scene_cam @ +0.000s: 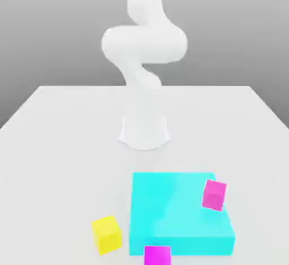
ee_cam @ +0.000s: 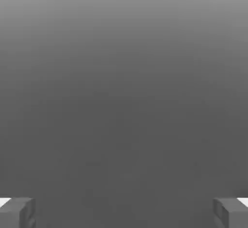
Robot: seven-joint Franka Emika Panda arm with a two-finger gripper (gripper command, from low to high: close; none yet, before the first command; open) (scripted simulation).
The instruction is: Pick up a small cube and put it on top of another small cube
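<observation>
In the exterior view a small magenta cube (scene_cam: 214, 195) rests on the right side of a large flat cyan block (scene_cam: 169, 213). A second magenta cube (scene_cam: 157, 255) sits on the table against the cyan block's near edge. A small yellow cube (scene_cam: 106, 234) lies on the table off the block's left side. The white arm (scene_cam: 144, 49) rises from its base (scene_cam: 144, 131) far behind them. In the hand view my gripper (ee_cam: 124, 212) stands open, its two grey fingertips (ee_cam: 17, 212) spread wide with nothing between them, facing plain grey background.
The white table (scene_cam: 62, 145) stretches wide on both sides of the arm's base. The cyan block stands raised above the table near the front edge.
</observation>
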